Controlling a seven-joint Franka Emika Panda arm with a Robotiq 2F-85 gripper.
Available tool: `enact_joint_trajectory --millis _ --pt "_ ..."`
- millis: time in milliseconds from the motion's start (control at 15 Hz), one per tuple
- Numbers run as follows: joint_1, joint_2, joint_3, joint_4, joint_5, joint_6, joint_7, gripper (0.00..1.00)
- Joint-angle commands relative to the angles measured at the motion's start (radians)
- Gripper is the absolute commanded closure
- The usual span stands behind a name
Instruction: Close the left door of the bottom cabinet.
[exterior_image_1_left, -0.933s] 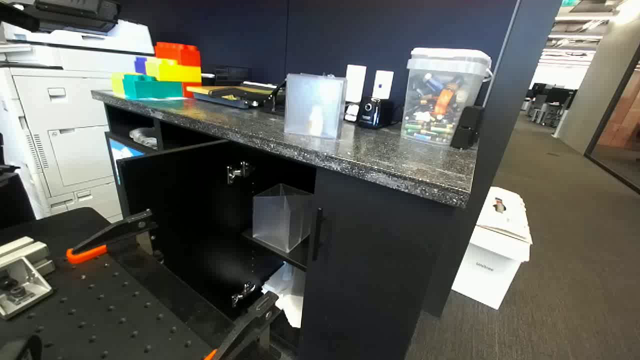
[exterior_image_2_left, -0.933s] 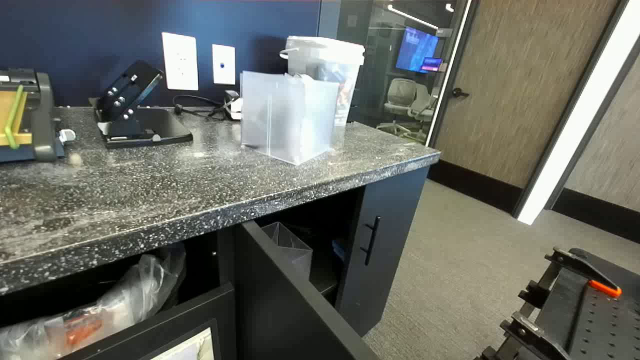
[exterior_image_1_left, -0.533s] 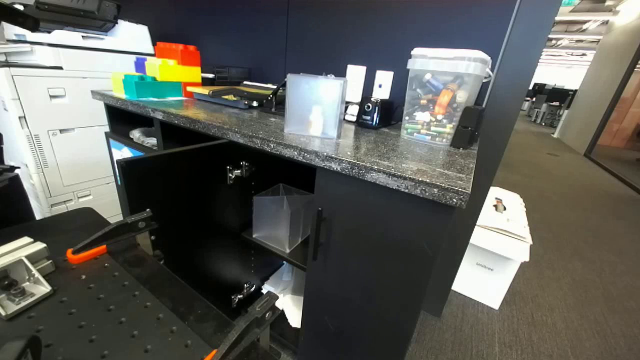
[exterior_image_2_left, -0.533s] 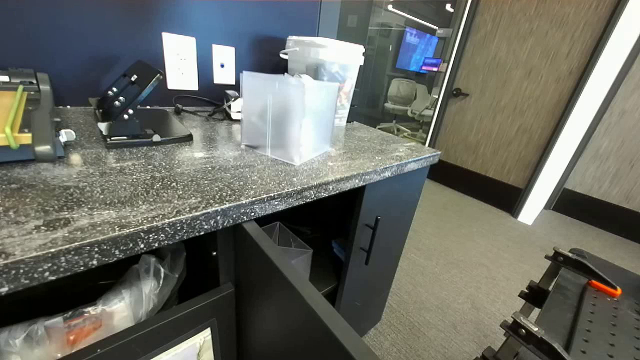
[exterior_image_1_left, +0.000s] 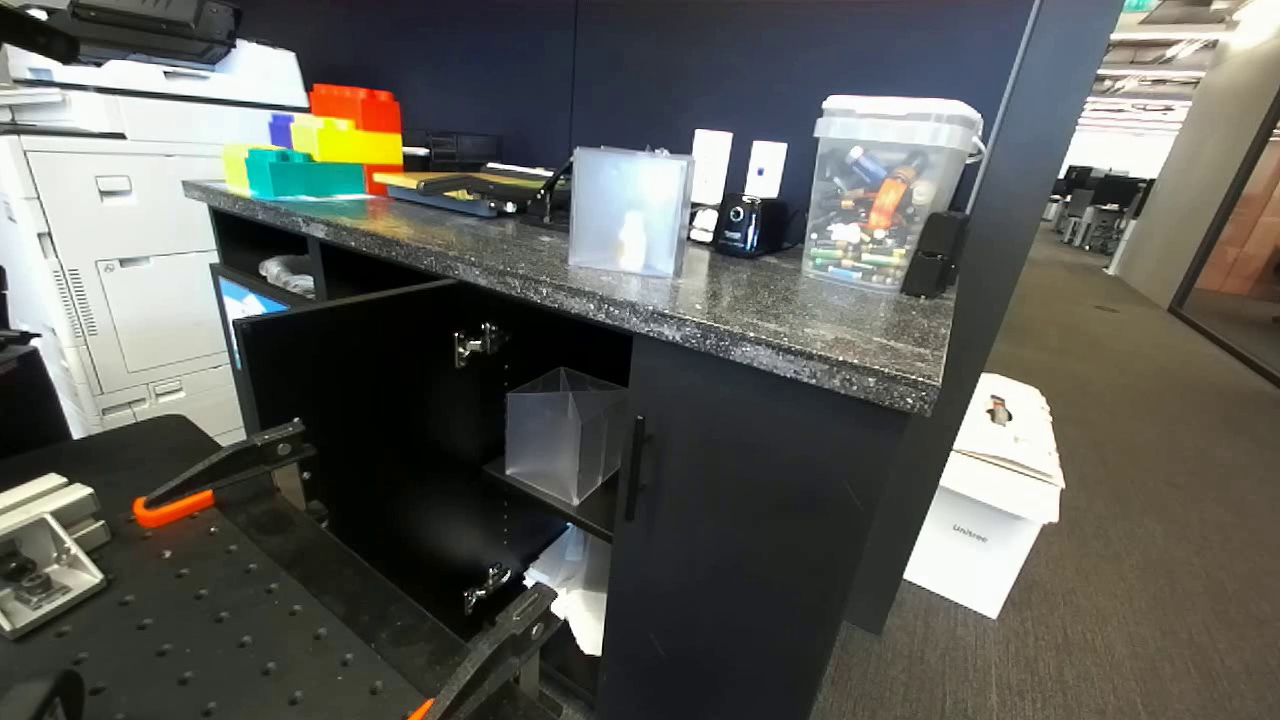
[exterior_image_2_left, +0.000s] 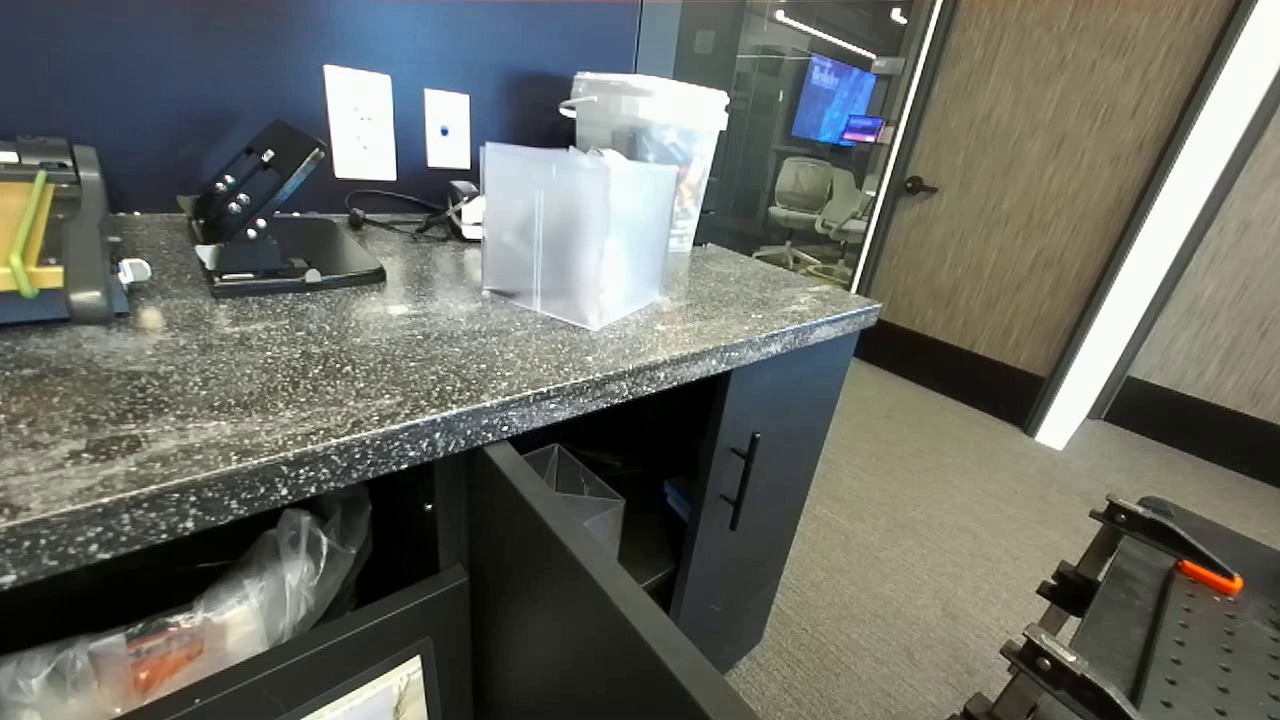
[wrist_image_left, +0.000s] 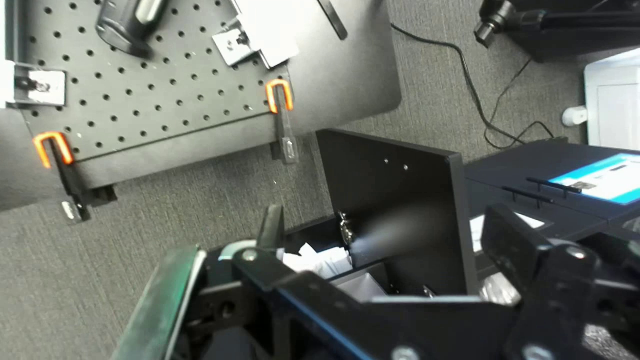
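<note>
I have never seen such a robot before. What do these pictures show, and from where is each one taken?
The machine is a robot arm with a gripper. Two cameras stand outside it and look at a black cabinet; the third sits on its wrist, so that picture shows the gripper close up. It is wide open and seems to hold nothing. The cabinet's left door stands open. On the speckled countertop are coloured blocks, a frosted box and a lidded tub, among other things.
</note>
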Motion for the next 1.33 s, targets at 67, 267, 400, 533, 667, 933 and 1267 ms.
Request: enact_joint_trajectory --millis 67,267,400,533,667,933,1267 --pt "0.034 0.287 0.104 0.206 0.034 0.203 0.127 0.00" --pt "0.070 0.475 0.114 0.346 0.078 0.309 0.155 0.00" --pt "0.097 0.598 0.123 0.442 0.111 0.349 0.156 0.00" --pt "0.125 0.721 0.139 0.534 0.094 0.384 0.182 0.00" --pt "0.163 0.839 0.153 0.617 0.060 0.421 0.220 0.00" --pt "0.268 1.074 0.144 0.780 -0.016 0.479 0.302 0.00" --pt "0.365 1.262 0.120 0.914 -0.053 0.497 0.376 0.00"
